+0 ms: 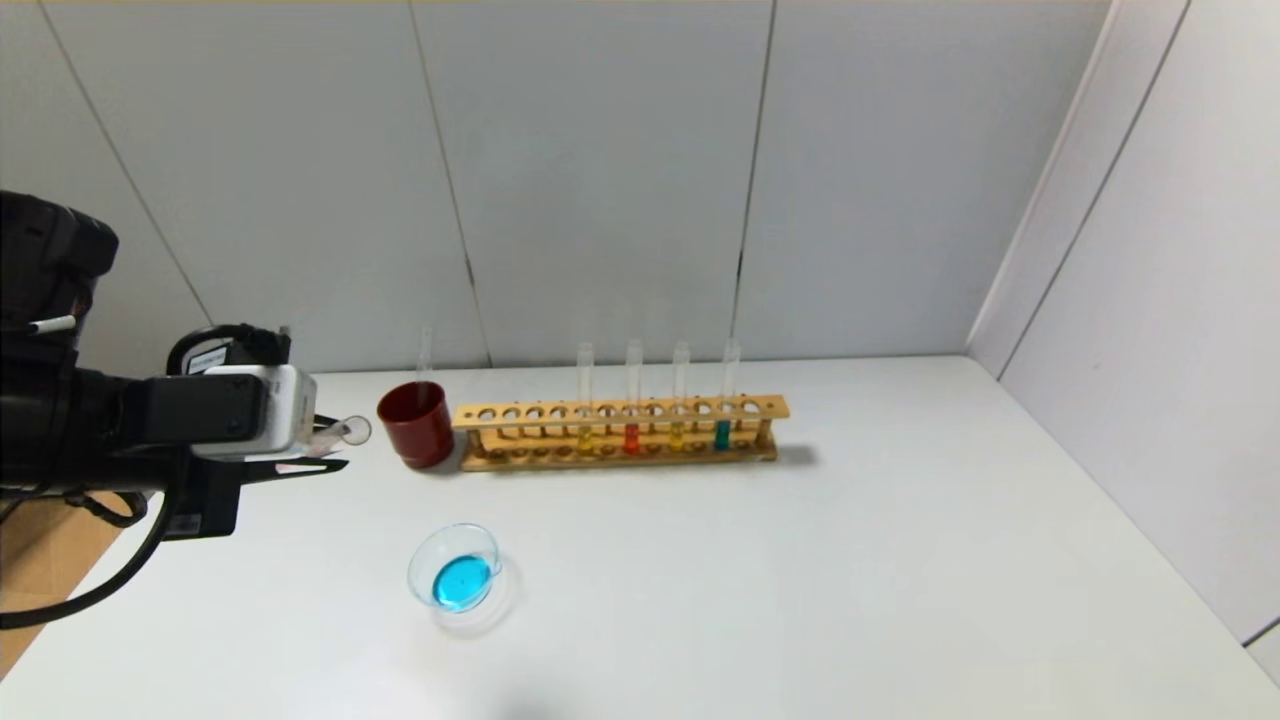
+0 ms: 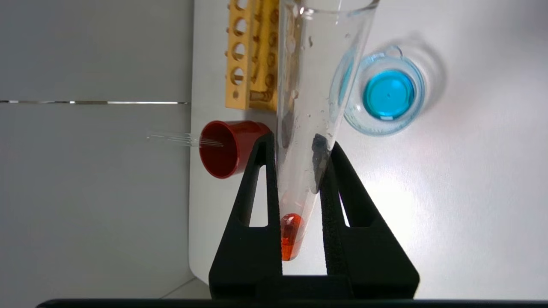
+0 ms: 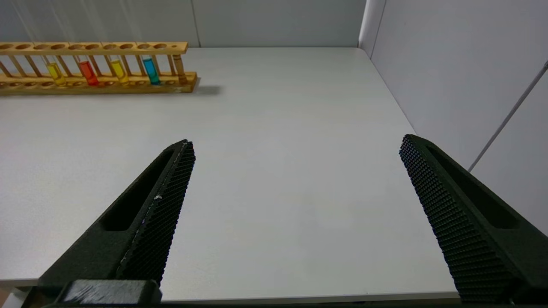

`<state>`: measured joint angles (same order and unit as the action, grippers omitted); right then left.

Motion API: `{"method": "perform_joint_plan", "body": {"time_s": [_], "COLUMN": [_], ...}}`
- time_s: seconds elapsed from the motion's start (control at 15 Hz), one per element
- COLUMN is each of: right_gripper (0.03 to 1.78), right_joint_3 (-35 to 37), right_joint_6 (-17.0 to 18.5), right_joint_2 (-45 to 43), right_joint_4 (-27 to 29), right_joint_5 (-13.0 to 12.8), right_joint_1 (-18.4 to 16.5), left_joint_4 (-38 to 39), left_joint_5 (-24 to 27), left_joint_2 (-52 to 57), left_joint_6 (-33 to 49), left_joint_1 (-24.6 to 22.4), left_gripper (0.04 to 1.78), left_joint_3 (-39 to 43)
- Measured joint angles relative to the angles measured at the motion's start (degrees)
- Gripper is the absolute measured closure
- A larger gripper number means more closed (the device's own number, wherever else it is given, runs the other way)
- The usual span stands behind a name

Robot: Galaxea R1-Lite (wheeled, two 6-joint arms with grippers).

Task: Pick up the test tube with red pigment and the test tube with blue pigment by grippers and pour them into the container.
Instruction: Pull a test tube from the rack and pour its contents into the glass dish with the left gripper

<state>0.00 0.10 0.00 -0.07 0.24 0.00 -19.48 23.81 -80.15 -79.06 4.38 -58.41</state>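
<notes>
My left gripper (image 1: 335, 452) is shut on the test tube with red pigment (image 2: 299, 128). It holds the tube at a slant, mouth up, above the table's left side. The orange-red liquid (image 2: 291, 239) sits at the tube's round end between the fingers. The tube's open mouth (image 1: 355, 430) points toward the dark red cup. The container (image 1: 418, 565), a clear glass dish, holds blue liquid and stands nearer the front, to the gripper's right; it also shows in the left wrist view (image 2: 355, 123). The test tube with blue pigment (image 1: 722, 433) stands in the wooden rack. My right gripper (image 3: 295, 143) is open and empty over bare table.
The wooden rack (image 1: 620, 412) at the back also holds two yellow tubes and another red tube (image 1: 631, 437). A dark red cup (image 1: 416, 425) with an empty glass tube in it stands left of the rack. Walls close the back and right sides.
</notes>
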Motion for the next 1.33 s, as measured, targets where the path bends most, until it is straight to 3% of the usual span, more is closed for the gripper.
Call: {"method": "perform_joint_plan", "body": {"time_s": [0.67,1.07,1.33], "right_gripper": [0.06,0.06,0.06], "right_joint_3": [0.0,0.0,0.0], "right_joint_6": [0.0,0.0,0.0], "right_joint_2": [0.0,0.0,0.0], "right_joint_4": [0.0,0.0,0.0], "right_joint_5": [-0.02,0.0,-0.02], "right_joint_1": [0.0,0.0,0.0], "left_joint_4": [1.02,13.03,13.62], "left_joint_5": [-1.01,-0.77,-1.32], "left_joint_2": [-2.4,-9.97,-13.12], "left_joint_6": [-13.97,-23.56,-27.94], "left_joint_1": [-1.32,-3.41,-4.02], "left_gripper": [1.51,1.51,1.51], "left_joint_3": [3.21,3.83,4.02]}}
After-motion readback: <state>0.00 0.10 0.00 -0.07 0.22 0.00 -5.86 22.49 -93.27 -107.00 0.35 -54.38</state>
